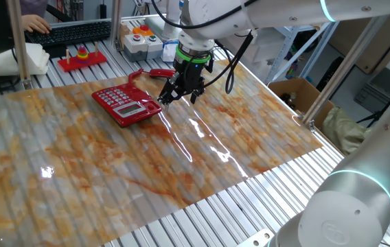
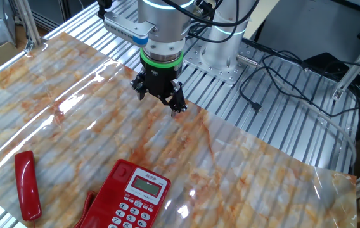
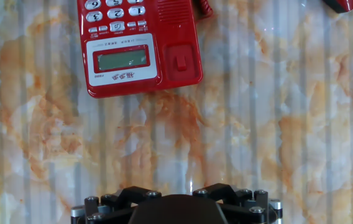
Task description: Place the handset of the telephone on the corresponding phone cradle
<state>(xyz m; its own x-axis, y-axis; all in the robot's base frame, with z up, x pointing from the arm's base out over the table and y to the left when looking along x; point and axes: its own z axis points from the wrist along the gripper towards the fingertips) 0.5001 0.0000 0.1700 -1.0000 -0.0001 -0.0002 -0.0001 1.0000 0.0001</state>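
- The handset (image 2: pixel 26 185) lies flat on the desk (image 2: pixel 243 164), off its base and a little apart from the telephone (image 2: pixel 129 199); nothing grips it. In the one fixed view it sits just behind the phone (image 1: pixel 161 73), near the far edge of the marbled sheet.
- The phone cradle (image 3: pixel 179 43) is bare in the hand view, the strip beside the keypad and display showing only its hook switch, so the placing is not yet done as I judge it.
- A red cord runs from the telephone's side; its full path I cannot follow.
- My gripper (image 2: pixel 159 101) hangs over open sheet, clear of both red pieces, fingers parted and holding nothing. I read that as a waiting pose ahead of reaching for the handset.
- The desk is slotted aluminium, covered by a glossy orange-veined marble film (image 1: pixel 181 158) throwing glare streaks.
- Beyond it: a red tray of stacking rings (image 1: pixel 82 58), a button box (image 1: pixel 142 38), a keyboard (image 1: pixel 71 31) with someone's hand (image 1: pixel 36 25) on it, and loose black cables (image 2: pixel 294 82).
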